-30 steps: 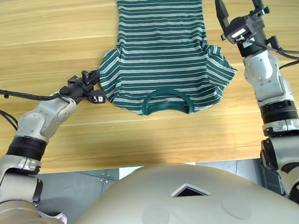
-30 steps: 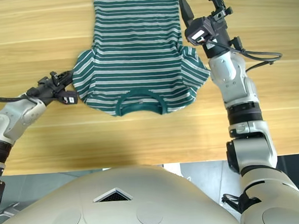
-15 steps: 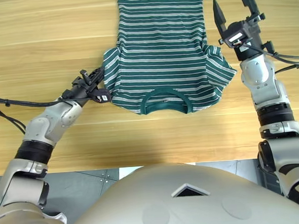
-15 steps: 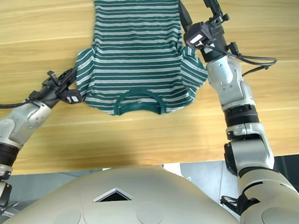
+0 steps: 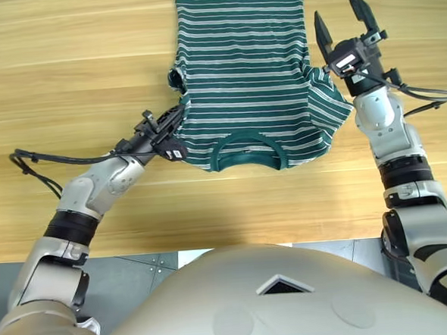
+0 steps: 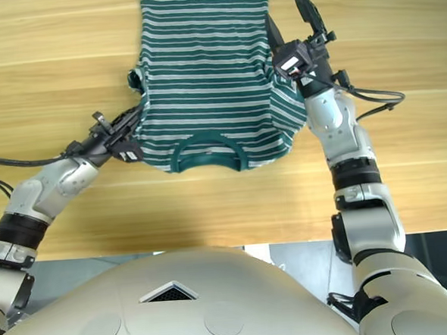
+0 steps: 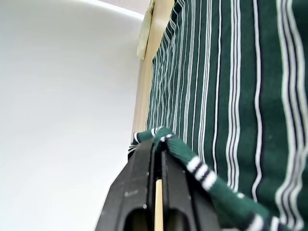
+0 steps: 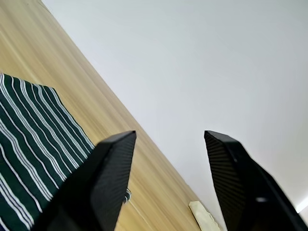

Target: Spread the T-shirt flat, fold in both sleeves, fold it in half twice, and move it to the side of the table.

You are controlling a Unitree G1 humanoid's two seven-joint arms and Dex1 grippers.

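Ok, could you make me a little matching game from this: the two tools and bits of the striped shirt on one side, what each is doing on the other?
1. left tool
2. right tool
3. collar
4. right sleeve

a. open, holding nothing
b. sticking out sideways, not folded in
c. shut on the left sleeve
d. at the T-shirt edge nearest the robot

Pairs: 1-c, 2-a, 3-d, 4-b.

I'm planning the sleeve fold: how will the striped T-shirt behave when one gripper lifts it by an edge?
Likely floppy: the sleeve pinched in the left gripper curls limply over its tip. Probably light; a small pinch holds it. Pushed, the T-shirt would likely bunch, as its other sleeve already lies rumpled on the table.
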